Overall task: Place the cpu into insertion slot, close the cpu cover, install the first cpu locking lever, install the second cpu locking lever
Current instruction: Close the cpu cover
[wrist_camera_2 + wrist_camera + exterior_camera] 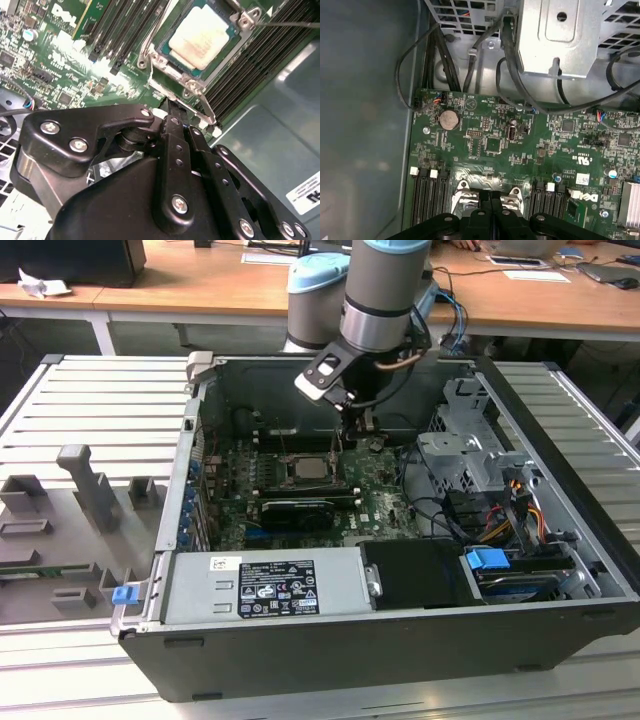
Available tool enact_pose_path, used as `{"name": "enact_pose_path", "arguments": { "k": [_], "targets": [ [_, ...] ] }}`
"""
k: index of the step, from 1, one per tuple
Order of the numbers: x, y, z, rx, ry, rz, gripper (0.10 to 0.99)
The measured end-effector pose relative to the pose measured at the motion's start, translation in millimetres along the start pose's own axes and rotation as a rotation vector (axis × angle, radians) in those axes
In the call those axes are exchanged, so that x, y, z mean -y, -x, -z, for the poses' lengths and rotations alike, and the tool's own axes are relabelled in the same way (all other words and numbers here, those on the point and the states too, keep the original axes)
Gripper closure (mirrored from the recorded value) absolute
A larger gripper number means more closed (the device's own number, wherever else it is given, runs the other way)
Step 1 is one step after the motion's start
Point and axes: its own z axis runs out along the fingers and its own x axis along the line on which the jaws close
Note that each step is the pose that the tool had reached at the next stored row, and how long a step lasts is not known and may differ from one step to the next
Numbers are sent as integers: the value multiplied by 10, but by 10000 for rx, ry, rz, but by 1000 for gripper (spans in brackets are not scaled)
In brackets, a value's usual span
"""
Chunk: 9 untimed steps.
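Looking into the open case (400, 645), found the hand (490, 197) clenched, fingertips (174, 114) pressed together with nothing visible between them, just past the far right edge of the insertion slot (338, 480). Saw the cpu (200, 37) seated inside that slot, near the fingertips but apart, with the cpu cover (159, 61) standing open beside it.

The cover (167, 67) runs off the second wrist view's edge — in the first wrist view the gripper (490, 200) hides most of it.
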Motion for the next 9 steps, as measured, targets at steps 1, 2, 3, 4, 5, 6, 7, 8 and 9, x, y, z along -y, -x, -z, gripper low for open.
{"name": "enact_pose_path", "arguments": {
  "k": [1, 2, 3, 4, 5, 6, 7, 8, 9],
  "targets": [
    [26, -3, -3, 2, -1, -2, 980],
    [37, -4, -5, 2, -1, -1, 980],
    [48, -5, -7, 2, -1, -2, 980],
    [64, -6, -10, 1, 0, -1, 980],
    [76, -7, -12, 1, 0, -1, 980],
    [92, -9, -16, 1, 0, 0, 980],
    [104, -10, -19, -1, 0, -1, 980],
    [113, -11, -22, -1, 1, -1, 980],
    [128, -12, -27, 0, 0, -1, 980]
  ]
}}
